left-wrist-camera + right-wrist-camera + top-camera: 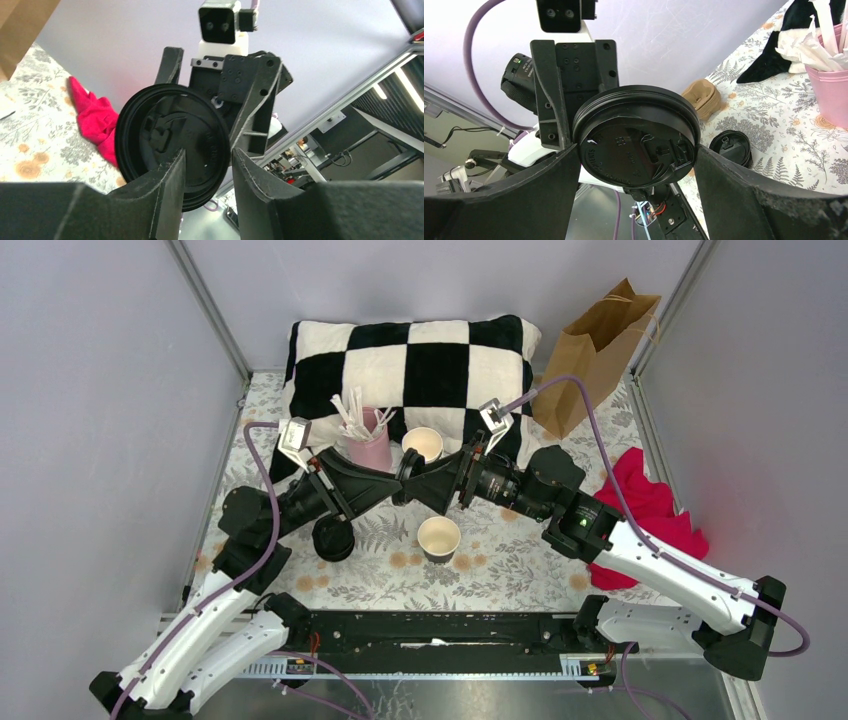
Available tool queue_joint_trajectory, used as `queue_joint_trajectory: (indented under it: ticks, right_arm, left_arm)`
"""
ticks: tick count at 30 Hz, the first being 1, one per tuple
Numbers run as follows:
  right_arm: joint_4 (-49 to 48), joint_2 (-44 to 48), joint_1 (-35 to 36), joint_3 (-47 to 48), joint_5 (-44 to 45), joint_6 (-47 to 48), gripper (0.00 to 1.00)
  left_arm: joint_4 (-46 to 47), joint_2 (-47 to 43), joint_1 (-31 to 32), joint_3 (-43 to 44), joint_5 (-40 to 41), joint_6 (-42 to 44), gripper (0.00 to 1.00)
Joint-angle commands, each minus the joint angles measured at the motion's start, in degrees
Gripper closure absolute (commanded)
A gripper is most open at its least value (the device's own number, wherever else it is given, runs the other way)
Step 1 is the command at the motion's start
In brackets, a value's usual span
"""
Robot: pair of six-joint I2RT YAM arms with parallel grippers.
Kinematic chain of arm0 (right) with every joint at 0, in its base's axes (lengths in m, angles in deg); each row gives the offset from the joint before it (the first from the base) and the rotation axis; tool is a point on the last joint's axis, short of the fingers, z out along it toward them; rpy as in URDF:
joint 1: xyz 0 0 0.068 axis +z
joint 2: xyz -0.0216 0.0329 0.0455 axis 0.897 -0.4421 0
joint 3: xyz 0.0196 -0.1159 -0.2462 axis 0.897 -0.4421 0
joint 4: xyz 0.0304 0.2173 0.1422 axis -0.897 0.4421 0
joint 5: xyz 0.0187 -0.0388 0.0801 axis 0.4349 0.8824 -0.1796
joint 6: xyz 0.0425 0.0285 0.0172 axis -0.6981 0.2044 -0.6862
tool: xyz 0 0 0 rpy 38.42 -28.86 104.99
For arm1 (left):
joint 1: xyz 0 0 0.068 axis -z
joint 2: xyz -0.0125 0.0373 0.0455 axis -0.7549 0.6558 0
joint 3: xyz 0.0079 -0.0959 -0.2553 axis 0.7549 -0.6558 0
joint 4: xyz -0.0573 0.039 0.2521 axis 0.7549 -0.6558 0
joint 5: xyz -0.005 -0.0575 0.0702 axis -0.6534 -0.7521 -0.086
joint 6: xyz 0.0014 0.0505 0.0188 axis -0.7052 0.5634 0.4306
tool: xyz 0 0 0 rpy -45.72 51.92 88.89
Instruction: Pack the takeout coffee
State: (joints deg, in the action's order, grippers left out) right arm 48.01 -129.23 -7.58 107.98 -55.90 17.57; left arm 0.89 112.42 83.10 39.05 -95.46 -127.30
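No capped black cup with white lettering shows in any view. A loose round black lid [636, 145] hangs above the table between my two grippers, which face each other tip to tip. My right gripper [634, 150] is shut across the lid's width, one finger on each edge of its rim. It also shows in the top view [428, 483]. My left gripper [207, 157] is on the lid's [172, 142] other face, its fingers a small gap apart at the lower rim and not clamping it. It also shows in the top view [390, 480].
A lidless black cup with a cream inside [438, 538] stands below the grippers, another [422, 443] by a pink cup of white sticks [365, 440]. A stack of black lids [333, 537] is at the left. A checkered pillow [410, 355], brown paper bag [595, 345] and red cloth [650, 510] lie behind and right.
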Motion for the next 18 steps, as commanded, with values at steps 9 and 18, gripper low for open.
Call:
queue_joint_trajectory:
  ticks: [9,18]
  right_arm:
    - [6.7,2.0,0.0,-0.3,4.0,3.0,0.15]
    - [48.3,-10.6,0.0,13.0,9.6,18.4,0.15]
  left_arm:
    - [-22.4,-6.3,0.1,7.9,14.9,11.6,0.28]
    - [-50.9,-5.3,0.1,12.2,35.1,16.1,0.05]
